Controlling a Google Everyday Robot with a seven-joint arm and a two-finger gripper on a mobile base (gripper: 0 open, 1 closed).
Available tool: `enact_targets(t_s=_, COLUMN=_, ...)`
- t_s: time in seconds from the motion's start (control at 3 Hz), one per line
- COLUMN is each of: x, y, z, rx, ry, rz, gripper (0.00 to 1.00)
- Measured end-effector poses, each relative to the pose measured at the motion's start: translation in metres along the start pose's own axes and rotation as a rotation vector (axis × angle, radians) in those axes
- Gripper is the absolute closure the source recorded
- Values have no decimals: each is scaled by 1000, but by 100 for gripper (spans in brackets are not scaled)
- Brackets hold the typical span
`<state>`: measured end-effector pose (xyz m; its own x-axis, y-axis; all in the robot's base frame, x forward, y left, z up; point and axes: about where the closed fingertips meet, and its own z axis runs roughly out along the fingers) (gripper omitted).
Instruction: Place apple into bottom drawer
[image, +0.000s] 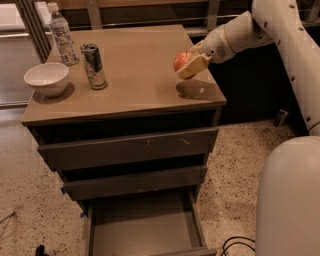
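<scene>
Above the surface (135, 97), near its 3 o'clock edge, 1 end effector (189, 65) grips 1 apple (180, 61), lifted clear of the top w/ a shadow beneath. At 9 o'clock sits 1 white bowl (46, 78). 1 can (93, 66) stands just beside it toward center, and 1 water bottle (62, 34) stands at approx. 11 o'clock. Cabinet front shows 3 drawers. At 6 o'clock, the bottom drawer (142, 225) is pulled out well past the upper 2, floor visible.
</scene>
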<state>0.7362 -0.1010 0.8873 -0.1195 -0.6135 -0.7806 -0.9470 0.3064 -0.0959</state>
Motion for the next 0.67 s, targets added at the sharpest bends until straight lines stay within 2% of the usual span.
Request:
enact_targets(t_s=0.33, x=0, y=0, z=0, rx=0, ry=0, rz=0, gripper=100)
enact_targets(t_s=0.67, x=-24, y=23, z=-21, rx=-15, ry=-34, rz=-58, gripper=100)
